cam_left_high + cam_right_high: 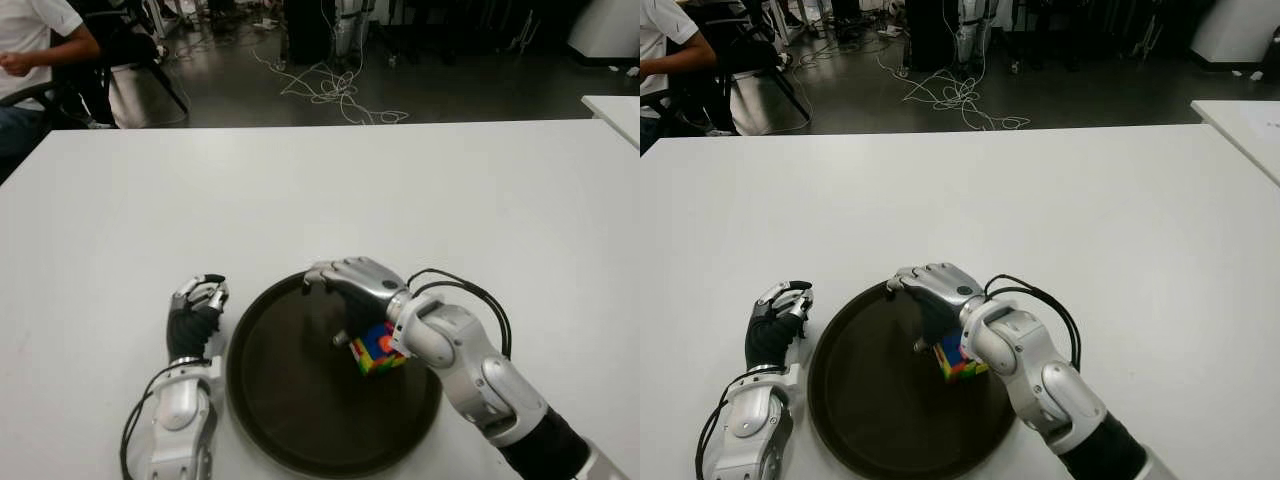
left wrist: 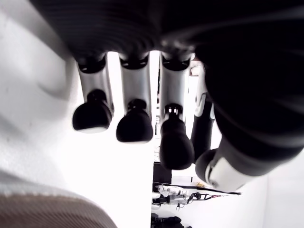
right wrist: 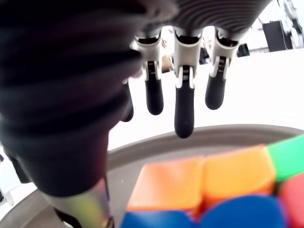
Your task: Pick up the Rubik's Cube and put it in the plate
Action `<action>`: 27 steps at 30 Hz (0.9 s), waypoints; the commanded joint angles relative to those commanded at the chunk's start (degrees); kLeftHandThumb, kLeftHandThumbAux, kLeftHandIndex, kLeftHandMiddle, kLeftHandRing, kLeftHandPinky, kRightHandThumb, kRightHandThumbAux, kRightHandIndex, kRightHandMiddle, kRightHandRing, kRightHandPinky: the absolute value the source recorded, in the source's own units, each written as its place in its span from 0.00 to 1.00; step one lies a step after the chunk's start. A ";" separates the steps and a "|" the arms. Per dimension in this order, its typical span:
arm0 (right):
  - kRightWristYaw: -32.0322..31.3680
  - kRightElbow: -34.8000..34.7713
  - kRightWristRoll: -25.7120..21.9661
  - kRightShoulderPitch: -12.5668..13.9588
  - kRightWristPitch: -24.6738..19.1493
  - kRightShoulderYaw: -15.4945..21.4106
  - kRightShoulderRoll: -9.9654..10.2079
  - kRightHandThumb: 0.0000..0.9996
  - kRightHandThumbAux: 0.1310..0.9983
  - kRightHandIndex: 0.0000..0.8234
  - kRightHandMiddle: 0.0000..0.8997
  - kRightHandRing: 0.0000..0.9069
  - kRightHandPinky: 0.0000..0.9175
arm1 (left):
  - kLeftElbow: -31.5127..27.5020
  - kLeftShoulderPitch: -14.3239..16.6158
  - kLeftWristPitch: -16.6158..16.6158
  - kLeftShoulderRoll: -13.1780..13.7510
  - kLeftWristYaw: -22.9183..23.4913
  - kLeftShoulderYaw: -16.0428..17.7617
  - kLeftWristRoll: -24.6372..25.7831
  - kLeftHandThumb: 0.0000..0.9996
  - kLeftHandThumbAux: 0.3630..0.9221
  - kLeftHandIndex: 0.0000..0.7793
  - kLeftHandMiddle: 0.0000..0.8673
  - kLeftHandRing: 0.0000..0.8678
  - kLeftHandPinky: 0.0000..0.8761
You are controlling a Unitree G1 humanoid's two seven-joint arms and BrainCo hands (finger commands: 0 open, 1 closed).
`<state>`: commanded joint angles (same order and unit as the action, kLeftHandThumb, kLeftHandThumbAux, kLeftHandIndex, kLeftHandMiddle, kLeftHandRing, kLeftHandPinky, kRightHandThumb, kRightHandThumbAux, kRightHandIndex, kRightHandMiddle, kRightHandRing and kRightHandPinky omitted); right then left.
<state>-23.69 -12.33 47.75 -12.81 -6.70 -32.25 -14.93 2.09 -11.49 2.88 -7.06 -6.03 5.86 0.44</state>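
The cube (image 1: 376, 351) is lying inside the round dark plate (image 1: 290, 420), toward the plate's right side, tilted on the plate's floor. The right hand (image 1: 352, 283) is hovering over the plate, directly above and just behind the cube; in the right wrist view its fingers (image 3: 184, 114) are hanging straight and spread, gripping nothing, with the cube's orange and blue faces showing below the palm. The left hand (image 1: 196, 308) is showing just left of the plate's rim over the white table (image 1: 450, 190); its fingers (image 2: 135, 124) are bending loosely, apart from one another, and enclosing nothing. A seated person (image 1: 30, 50) is showing at the far left behind the table.
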 joint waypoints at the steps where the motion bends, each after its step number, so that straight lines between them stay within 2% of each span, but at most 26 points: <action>1: 0.22 0.08 -0.29 0.06 0.02 0.14 0.15 0.00 0.90 0.31 0.29 0.29 0.25 | 0.03 -0.02 0.06 -0.05 0.04 0.06 0.13 0.71 0.61 0.57 0.91 0.94 0.93; 5: 0.69 0.06 -1.52 0.14 0.02 0.94 0.58 0.00 0.89 0.28 0.28 0.27 0.22 | 0.29 0.03 0.49 -0.26 0.06 0.24 0.45 0.71 0.61 0.57 0.90 0.94 0.93; 10: 1.46 -0.90 -2.32 0.06 -0.35 2.36 1.42 0.00 0.89 0.28 0.26 0.26 0.23 | 0.52 0.11 0.93 -0.37 -0.05 0.34 0.64 0.71 0.61 0.57 0.90 0.93 0.92; 14: 7.65 -1.99 -4.93 2.68 0.71 4.39 5.03 0.00 0.88 0.30 0.29 0.28 0.28 | 0.22 -0.17 1.41 -0.48 -0.75 0.03 -0.22 0.71 0.61 0.57 0.90 0.93 0.92; 17: 9.76 -2.12 -8.52 3.66 2.62 5.63 6.27 0.00 0.86 0.31 0.28 0.28 0.31 | 0.19 -0.21 1.39 -0.43 -0.99 -0.04 -0.53 0.71 0.62 0.57 0.90 0.93 0.92; 21: 15.81 -3.07 -13.82 6.13 7.94 7.89 9.00 0.00 0.85 0.33 0.28 0.28 0.34 | -0.12 -0.37 1.54 -0.66 -1.58 -0.18 -0.98 0.71 0.62 0.57 0.90 0.93 0.93; 23: 21.23 -1.11 -15.41 6.84 12.79 8.80 10.55 0.00 0.85 0.36 0.34 0.33 0.37 | -0.22 -0.40 1.62 -0.84 -1.88 -0.28 -1.22 0.71 0.62 0.57 0.90 0.93 0.93; 24: 25.68 0.84 -16.04 6.87 17.15 9.43 11.56 0.00 0.85 0.37 0.36 0.35 0.38 | -0.16 -0.38 1.72 -0.86 -1.96 -0.32 -1.29 0.71 0.62 0.57 0.90 0.93 0.93; 25: 28.87 2.30 -16.46 6.86 20.36 9.87 12.23 0.00 0.86 0.45 0.48 0.47 0.46 | -0.12 -0.37 1.78 -0.88 -2.01 -0.35 -1.33 0.71 0.62 0.57 0.90 0.93 0.93; 27: 34.19 4.91 -17.10 6.49 25.97 10.79 13.46 0.00 0.87 0.57 0.64 0.64 0.59 | -0.10 -0.35 1.80 -0.87 -2.03 -0.38 -1.35 0.71 0.62 0.57 0.90 0.93 0.93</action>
<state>10.51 -7.42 30.65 -6.32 19.27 -21.46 -1.47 1.99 -11.84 4.67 -7.93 -8.06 5.48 -0.90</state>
